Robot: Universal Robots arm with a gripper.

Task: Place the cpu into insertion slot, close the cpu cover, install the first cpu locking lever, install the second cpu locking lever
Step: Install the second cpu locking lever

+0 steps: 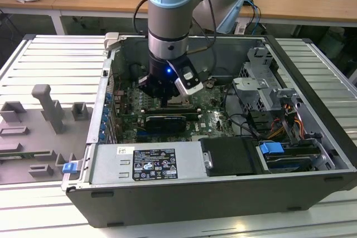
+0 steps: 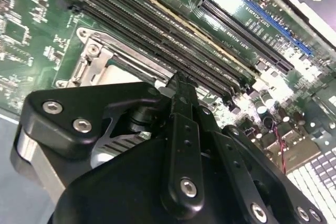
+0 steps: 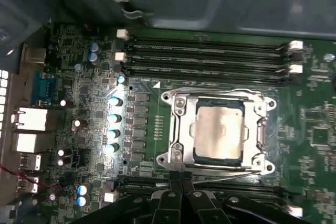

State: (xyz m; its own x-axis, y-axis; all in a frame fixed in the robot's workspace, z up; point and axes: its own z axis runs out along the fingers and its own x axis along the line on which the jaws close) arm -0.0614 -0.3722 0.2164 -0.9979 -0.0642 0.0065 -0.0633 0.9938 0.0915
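Silver cpu (image 3: 219,132) sat under its closed cpu cover (image 3: 181,129); beside it, the narrow, empty claw (image 3: 181,179) seemingly addressed a locking lever.

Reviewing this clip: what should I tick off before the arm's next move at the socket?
1. cpu lying flat, seen through the cover's window: ok.
2. cpu cover down over the chip: ok.
3. Locking levers fully latched: cannot tell.
4. Tool shut, at the socket's edge beside the memory slots: ok.
5. Tool touching a lever: cannot tell.
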